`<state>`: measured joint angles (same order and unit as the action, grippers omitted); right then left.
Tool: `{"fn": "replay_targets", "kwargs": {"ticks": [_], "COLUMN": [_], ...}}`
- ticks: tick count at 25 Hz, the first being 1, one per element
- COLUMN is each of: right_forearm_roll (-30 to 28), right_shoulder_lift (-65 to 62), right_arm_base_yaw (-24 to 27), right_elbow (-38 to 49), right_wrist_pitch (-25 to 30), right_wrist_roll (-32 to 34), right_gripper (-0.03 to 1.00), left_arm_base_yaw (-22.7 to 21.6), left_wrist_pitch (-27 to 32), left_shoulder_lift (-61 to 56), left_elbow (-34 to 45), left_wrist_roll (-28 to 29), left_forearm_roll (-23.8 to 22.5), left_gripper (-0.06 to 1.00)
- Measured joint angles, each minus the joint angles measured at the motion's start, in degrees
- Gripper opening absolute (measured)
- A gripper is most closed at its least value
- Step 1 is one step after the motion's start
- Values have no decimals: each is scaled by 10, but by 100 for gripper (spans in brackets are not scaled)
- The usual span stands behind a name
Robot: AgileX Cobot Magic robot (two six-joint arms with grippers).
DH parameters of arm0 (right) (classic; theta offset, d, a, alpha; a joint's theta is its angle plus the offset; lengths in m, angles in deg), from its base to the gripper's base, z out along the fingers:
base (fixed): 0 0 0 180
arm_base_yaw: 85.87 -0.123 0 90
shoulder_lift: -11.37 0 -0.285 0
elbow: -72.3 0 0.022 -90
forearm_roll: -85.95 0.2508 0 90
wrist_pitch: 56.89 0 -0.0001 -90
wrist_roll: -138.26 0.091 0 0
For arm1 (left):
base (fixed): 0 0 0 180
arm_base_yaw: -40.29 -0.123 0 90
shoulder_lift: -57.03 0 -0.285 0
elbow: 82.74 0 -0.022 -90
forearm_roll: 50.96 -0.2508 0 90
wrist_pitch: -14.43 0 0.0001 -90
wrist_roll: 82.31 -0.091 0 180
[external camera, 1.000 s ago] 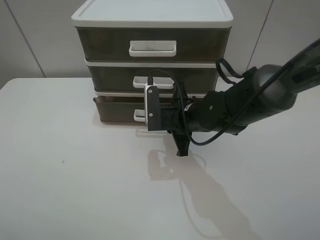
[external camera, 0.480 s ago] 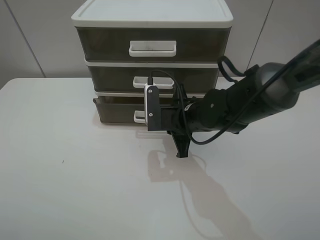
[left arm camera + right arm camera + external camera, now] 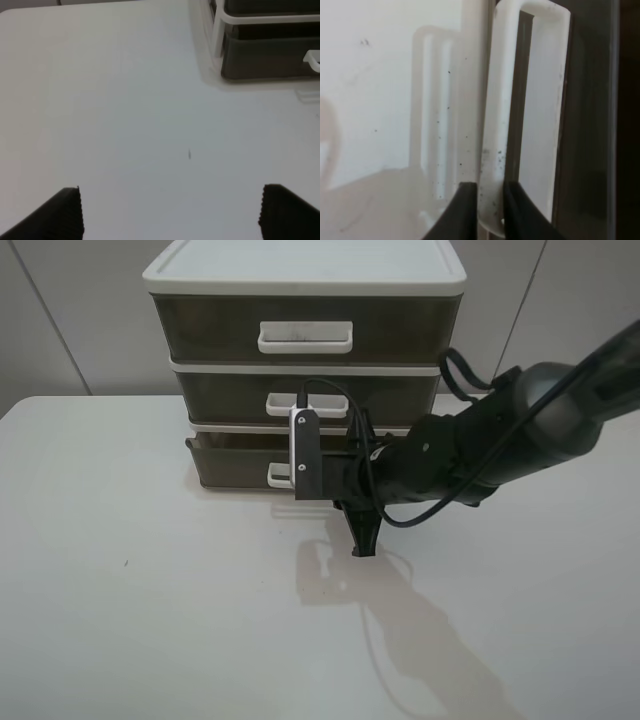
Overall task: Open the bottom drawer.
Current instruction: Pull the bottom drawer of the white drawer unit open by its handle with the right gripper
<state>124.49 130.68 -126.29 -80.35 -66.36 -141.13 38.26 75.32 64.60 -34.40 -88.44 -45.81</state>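
The white desk (image 3: 140, 620) fills most of the high view and carries the three-drawer unit (image 3: 300, 270) at the top centre. The bottom drawer (image 3: 235, 462) is the lowest of the three, just above the middle of the frame. Its front stands a little forward of the white frame, so I judge the opening is only begun and most of the pull is left.

The right pincer (image 3: 487, 212) is clenched on the outer bar of the white loop handle (image 3: 492, 100), one finger on each side. The left pincer (image 3: 172, 215) is released, its tips wide apart over bare desk.

In the high view the wrist camera block (image 3: 305, 455) hides the right pincer's fingers and most of the handle. What lies inside the drawer cannot be made out through the smoky plastic.
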Motion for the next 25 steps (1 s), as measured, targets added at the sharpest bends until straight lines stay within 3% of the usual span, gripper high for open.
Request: {"fn": "replay_targets", "kwargs": {"ticks": [11, 25], "right_forearm_roll": [11, 11], "right_shoulder_lift": [-21, -24], "right_arm_base_yaw": [0, 1], "right_elbow": [0, 0], "right_wrist_pitch": [60, 85], "right_wrist_roll": [0, 0], "right_gripper": [3, 3], "left_arm_base_yaw": [0, 0], "left_wrist_pitch": [0, 0], "left_shoulder_lift": [0, 0], "left_elbow": [0, 0], "left_wrist_roll": [0, 0], "left_forearm_roll": [0, 0], "left_gripper": [72, 72]}}
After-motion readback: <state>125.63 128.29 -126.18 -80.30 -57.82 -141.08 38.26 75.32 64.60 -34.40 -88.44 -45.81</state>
